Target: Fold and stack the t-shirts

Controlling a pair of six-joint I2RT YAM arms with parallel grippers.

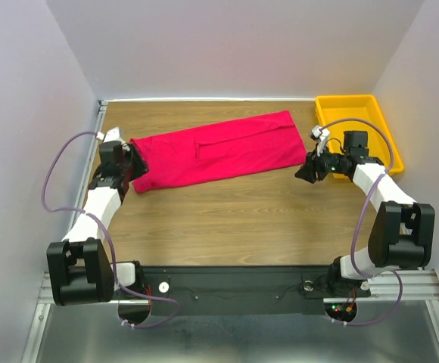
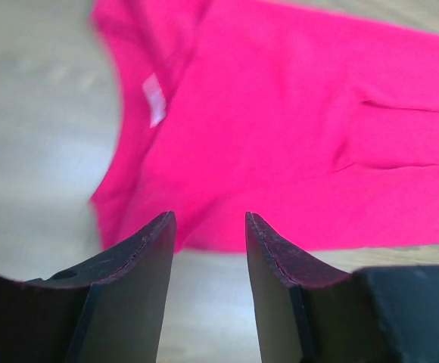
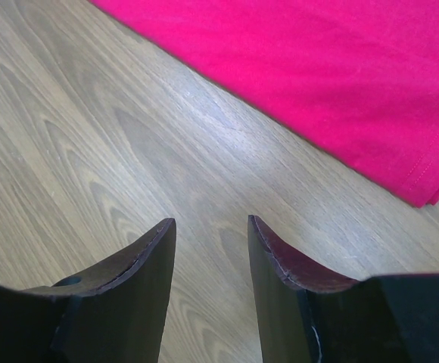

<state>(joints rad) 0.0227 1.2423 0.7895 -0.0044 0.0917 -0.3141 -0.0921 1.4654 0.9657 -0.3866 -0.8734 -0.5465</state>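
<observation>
T-shirt (image 1: 212, 155) lies folded lengthwise as a long strip across the far half of the counter (image 1: 227, 219), collar end at the left edge, hem end near the yellow tray (image 1: 356, 119) in the far right corner. Left hand (image 2: 208, 219) sits just off the collar end, jaws apart, nothing between them. Right hand (image 3: 210, 223) is over bare wood beside the hem corner, also parted & empty. Cloth looks light, soft, floppy, prob. sags w/o support. Best pinched at both end corners, through all layers.

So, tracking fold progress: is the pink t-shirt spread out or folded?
Partly folded: the t-shirt lies as a long narrow band with a folded-over edge on top, not yet a small rectangle.
</observation>
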